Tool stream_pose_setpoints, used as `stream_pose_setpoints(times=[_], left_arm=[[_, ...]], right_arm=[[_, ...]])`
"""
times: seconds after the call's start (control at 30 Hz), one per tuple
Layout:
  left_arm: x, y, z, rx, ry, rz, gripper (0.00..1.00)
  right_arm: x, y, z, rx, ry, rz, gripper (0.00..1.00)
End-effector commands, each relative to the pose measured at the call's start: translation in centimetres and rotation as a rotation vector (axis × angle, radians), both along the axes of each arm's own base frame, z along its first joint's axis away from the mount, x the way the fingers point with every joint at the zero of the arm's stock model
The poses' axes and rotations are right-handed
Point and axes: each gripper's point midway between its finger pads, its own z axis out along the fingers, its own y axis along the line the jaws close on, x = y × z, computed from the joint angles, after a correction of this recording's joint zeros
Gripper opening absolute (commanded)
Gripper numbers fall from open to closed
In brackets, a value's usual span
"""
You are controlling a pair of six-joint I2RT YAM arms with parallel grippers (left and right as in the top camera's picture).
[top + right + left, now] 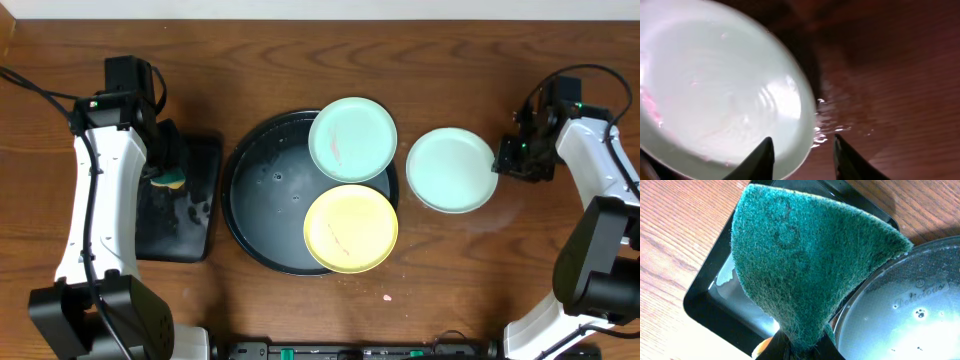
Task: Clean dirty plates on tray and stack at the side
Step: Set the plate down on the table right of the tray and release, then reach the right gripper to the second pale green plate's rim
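Note:
The round black tray (262,195) is wet. A mint-blue plate (352,138) with faint pink smears lies on its upper right rim. A yellow plate (350,228) with smears lies on its lower right. A second mint-blue plate (452,170) lies on the table right of the tray and also shows in the right wrist view (715,85). My right gripper (507,158) (804,150) is open at that plate's right edge, with the rim between its fingers. My left gripper (166,160) (802,347) is shut on a green sponge (805,255) above the rectangular tray.
The small rectangular black tray (190,215) (710,305) lies left of the round tray, whose wet rim shows in the left wrist view (900,305). Water drops (827,130) lie on the wood beside the right plate. A pink speck (386,297) lies near the front edge.

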Motion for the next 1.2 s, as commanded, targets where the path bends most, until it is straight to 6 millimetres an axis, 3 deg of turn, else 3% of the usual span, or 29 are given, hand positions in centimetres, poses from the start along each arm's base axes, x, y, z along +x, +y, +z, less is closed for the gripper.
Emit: stream_pose_setpoints(times=[0.0, 0.17, 0.33, 0.5, 0.63, 0.93, 1.03, 1.17], left_arm=[[-0.2, 0.2, 0.4, 0.009, -0.012, 0.013, 0.09], [-0.2, 0.2, 0.4, 0.010, -0.012, 0.012, 0.09], [-0.2, 0.2, 0.4, 0.010, -0.012, 0.013, 0.09], [-0.2, 0.2, 0.4, 0.010, -0.012, 0.013, 0.09], [-0.2, 0.2, 0.4, 0.010, -0.012, 0.013, 0.09], [-0.2, 0.2, 0.4, 0.009, -0.012, 0.013, 0.09], [-0.2, 0.2, 0.4, 0.009, -0.012, 0.013, 0.09], [-0.2, 0.2, 0.4, 0.009, -0.012, 0.013, 0.09]], right_arm=[[2.9, 3.6, 3.7, 0.109, -0.126, 0.096, 0.40], [5.8, 8.4, 6.7, 0.129, -0.247, 0.232, 0.49], [8.4, 14.2, 7.8, 0.102, -0.372, 0.379, 0.56], [10.3, 18.6, 6.3, 0.094, -0.406, 0.466, 0.60], [11.3, 20.5, 4.3, 0.116, -0.358, 0.519, 0.62], [11.8, 21.1, -0.4, 0.113, -0.251, 0.518, 0.47], [11.2, 21.1, -1.5, 0.119, -0.212, 0.515, 0.27], [10.9, 22.0, -1.0, 0.162, -0.216, 0.530, 0.05]])
